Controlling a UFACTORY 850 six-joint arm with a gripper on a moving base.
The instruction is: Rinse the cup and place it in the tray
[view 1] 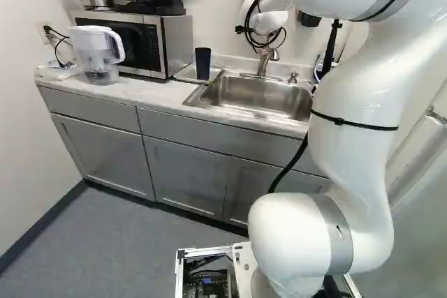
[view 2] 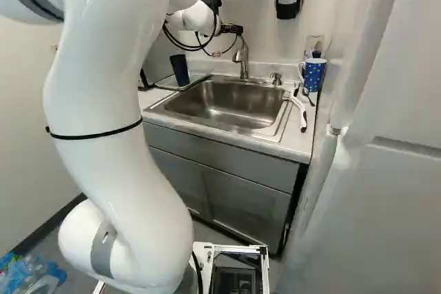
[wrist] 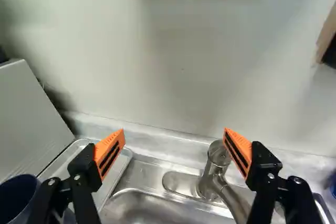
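The cup [view 1: 202, 64] stands upright, mouth up, on the tray [wrist: 114, 171], which we see at ten o'clock from the sink [view 2: 234, 105], taking twelve as straight toward the wall [wrist: 173, 51]. Nearest us, the sink is set in the counter [view 1: 157, 95]. The brush [view 2: 301, 111] lies at its three o'clock, and the mug [view 2: 315, 75] stands at two. Out past nine, we have the pitcher [view 1: 94, 47], beside the microwave [view 1: 126, 40]. Up above the sink's back edge hangs our gripper [view 2: 232, 29], its fingers wide apart with nothing held; between and below them we see the faucet [wrist: 212, 174], at the sink's twelve.
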